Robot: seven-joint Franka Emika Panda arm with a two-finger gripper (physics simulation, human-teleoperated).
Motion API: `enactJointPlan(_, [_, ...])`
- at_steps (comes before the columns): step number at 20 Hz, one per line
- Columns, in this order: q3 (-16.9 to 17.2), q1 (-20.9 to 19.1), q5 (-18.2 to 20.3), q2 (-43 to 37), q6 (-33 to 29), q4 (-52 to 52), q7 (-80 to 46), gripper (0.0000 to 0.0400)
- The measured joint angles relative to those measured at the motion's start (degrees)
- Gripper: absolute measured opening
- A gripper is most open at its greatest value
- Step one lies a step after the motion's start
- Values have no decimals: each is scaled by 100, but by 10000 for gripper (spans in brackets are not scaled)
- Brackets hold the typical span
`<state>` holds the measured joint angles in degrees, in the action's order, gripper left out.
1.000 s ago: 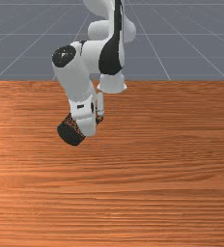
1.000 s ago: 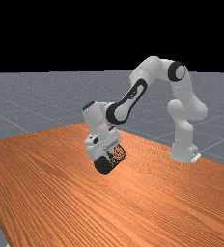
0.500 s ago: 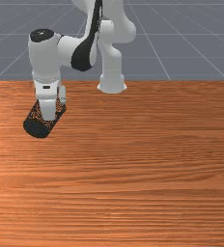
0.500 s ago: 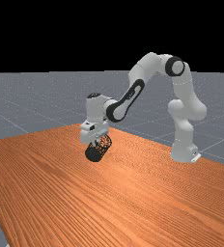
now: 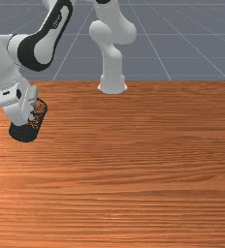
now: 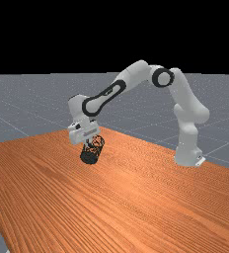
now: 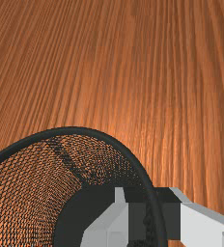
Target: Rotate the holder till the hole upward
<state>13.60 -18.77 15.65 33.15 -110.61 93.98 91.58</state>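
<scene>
One black mesh holder (image 6: 89,158), one arm (image 6: 136,75), one tool (image 6: 90,143), one table (image 6: 136,202)

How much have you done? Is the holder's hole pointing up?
Done: my pincer is shut on the holder. In hand: the holder leans, its hole slanting upward. Left: straighten it, then probably stand it on the table and let go.

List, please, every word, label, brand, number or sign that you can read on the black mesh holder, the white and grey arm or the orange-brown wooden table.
There are none that can be read.
Black mesh holder: no lettering visible.
Orange-brown wooden table: grain only.
White and grey arm: small marks on its black panel, too small to read.
</scene>
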Motion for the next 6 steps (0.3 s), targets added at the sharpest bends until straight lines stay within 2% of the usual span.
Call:
enactJointPlan(1, [92,0,-111,-49,-262,99,84,177])
enactJointPlan(2, [234,92,-324,-187,-710,361,40,264])
enactJointPlan(3, [185,-62,-208,-42,-461,99,165,318])
enactJointPlan(4, [358,129,-764,-229,-1200,505,416,350])
enactJointPlan(6, [370,-31,-730,-42,-1083,204,564,382])
